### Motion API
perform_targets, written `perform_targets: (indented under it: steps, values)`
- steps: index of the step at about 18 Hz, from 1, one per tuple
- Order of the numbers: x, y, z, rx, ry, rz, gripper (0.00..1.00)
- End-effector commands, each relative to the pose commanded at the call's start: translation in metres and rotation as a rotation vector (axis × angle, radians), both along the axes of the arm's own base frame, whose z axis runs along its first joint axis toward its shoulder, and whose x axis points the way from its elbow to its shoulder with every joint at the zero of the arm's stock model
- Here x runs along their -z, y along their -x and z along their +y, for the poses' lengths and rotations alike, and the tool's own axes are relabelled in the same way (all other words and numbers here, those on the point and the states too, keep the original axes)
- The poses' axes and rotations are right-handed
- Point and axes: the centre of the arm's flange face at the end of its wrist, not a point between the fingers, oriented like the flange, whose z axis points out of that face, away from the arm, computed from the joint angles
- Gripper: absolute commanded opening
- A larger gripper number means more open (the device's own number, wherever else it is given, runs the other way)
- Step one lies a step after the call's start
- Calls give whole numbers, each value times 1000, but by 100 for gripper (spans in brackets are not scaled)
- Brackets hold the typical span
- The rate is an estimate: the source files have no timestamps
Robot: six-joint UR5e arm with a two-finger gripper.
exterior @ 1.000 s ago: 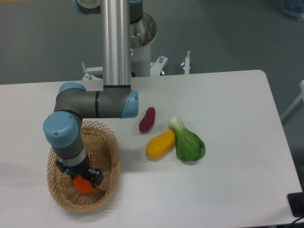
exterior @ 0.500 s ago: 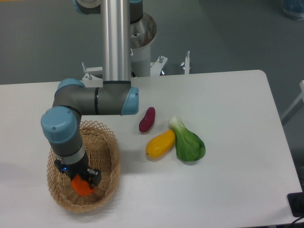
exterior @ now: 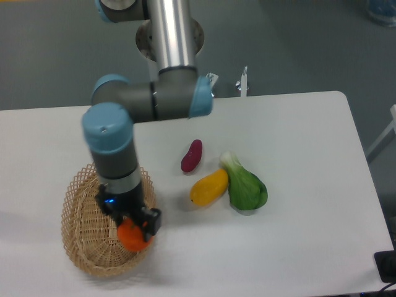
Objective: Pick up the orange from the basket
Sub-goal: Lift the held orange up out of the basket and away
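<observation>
1. The orange [exterior: 132, 236] sits clamped in the pincer [exterior: 133, 230], over the basket's right-hand rim rather than down in its middle.
2. The pincer's dark fingers close on the fruit from either side, and a small blue light glows on the wrist just above it.
3. The basket [exterior: 86, 247] lies under and to the left of the orange, a shallow tan wicker oval near the counter's front left edge.
4. The arm [exterior: 117, 154] rises straight up from the orange, then elbows right into a silver column.
5. Well to the right of the basket, on the white counter [exterior: 309, 154], lie a yellow fruit [exterior: 209, 187], a green leafy vegetable [exterior: 245, 184] touching it, and a purple-red piece [exterior: 192, 155] just behind them.
</observation>
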Motion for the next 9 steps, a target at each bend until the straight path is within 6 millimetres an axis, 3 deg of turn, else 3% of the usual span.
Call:
perform_targets:
  steps: [4,6,9]
  values:
    - [-6,67,-42,40,14,-29,67]
    - [-22,83,-56,46,-3,-47,67]
    - [-29,97,-65,65,13,-49,67]
